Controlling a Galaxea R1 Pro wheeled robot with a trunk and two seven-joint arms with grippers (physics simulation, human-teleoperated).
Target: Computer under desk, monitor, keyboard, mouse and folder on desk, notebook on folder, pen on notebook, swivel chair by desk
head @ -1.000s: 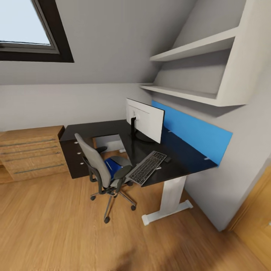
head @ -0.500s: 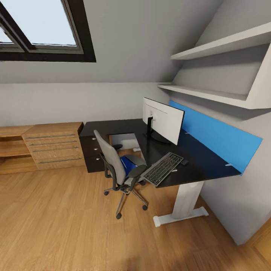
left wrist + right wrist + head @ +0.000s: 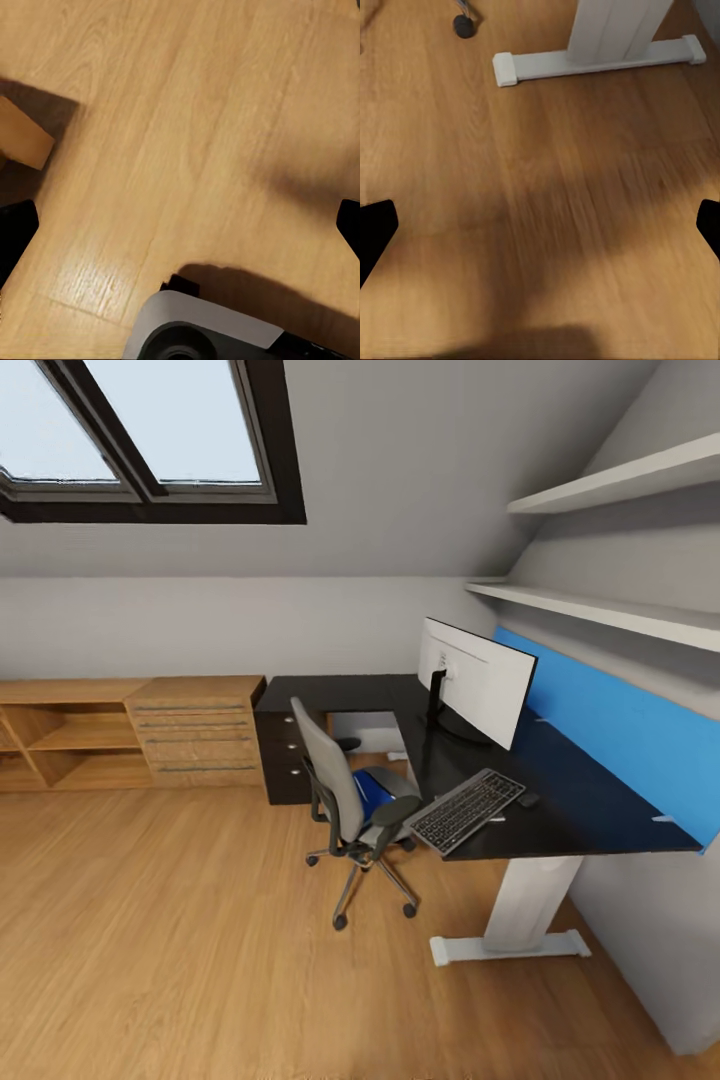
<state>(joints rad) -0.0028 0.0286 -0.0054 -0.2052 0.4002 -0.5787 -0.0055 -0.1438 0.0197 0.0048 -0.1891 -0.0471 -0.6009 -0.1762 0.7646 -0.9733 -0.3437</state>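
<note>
The black L-shaped desk (image 3: 580,815) stands at the right wall. On it are the monitor (image 3: 480,682), the keyboard (image 3: 466,811) angled at the front edge, and a small dark mouse (image 3: 528,799) beside it. The grey swivel chair (image 3: 338,790) sits at the desk's inner corner with the blue folder (image 3: 371,791) on its seat. A pale boxy shape (image 3: 368,733) under the desk may be the computer. The notebook and pen are out of view. My left gripper (image 3: 180,232) and right gripper (image 3: 540,232) hang open over bare floor, fingertips wide apart.
A wooden chest (image 3: 200,730) and open wooden shelves (image 3: 60,738) line the back wall, with black drawers (image 3: 284,760) beside them. Wall shelves (image 3: 600,610) overhang the desk. The desk's white foot (image 3: 600,56) and a chair castor (image 3: 463,26) lie ahead of my right gripper.
The head camera has swung left, so desk and chair sit further right in the picture, with more skylight and wooden shelving showing. The things themselves have not moved.
</note>
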